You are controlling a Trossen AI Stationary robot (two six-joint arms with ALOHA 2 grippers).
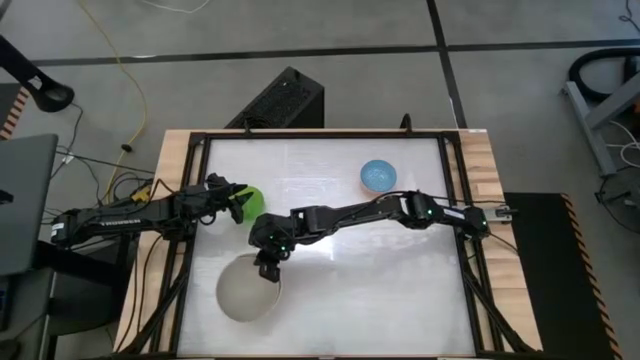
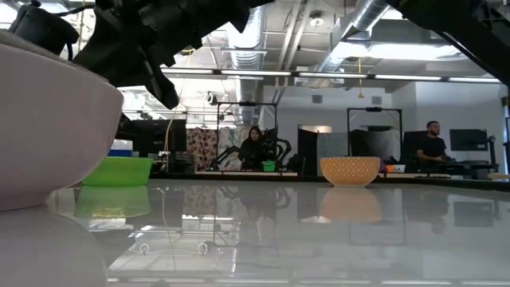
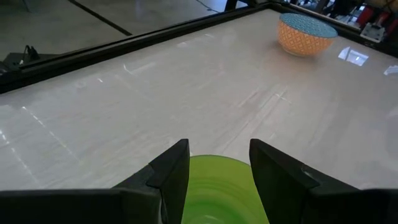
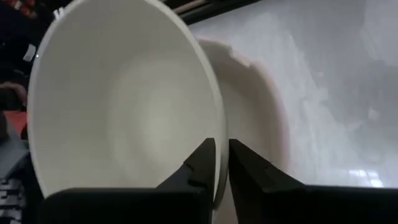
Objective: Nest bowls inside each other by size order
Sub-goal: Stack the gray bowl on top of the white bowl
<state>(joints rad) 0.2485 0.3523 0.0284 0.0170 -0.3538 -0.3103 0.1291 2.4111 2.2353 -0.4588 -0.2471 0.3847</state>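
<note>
A large pale bowl (image 1: 245, 290) sits near the table's front left, cream-white in the right wrist view (image 4: 124, 118). My right gripper (image 1: 268, 268) is shut on its rim. Only one large bowl can be made out. The small green bowl (image 1: 255, 201) stands at the table's left, resting on its base (image 2: 118, 171). My left gripper (image 3: 217, 149) is open, with its fingers over the green bowl (image 3: 217, 193); I cannot tell whether they touch it. The light blue bowl (image 1: 378, 176), orange-patterned outside (image 3: 306, 34), stands at the far right. My right gripper (image 4: 222, 144) pinches the large bowl's rim (image 4: 219, 121) on its far right side, with one finger inside the bowl and one outside. The fingers come from above, slanting in from the table's right. The bowl's mouth faces up; I cannot tell whether its base is on the table.
A black frame (image 1: 200, 140) runs round the white tabletop, with wooden strips outside it. My right arm (image 1: 350, 213) lies across the table's middle. People and other equipment show in the room beyond the table's far edge (image 2: 255, 151).
</note>
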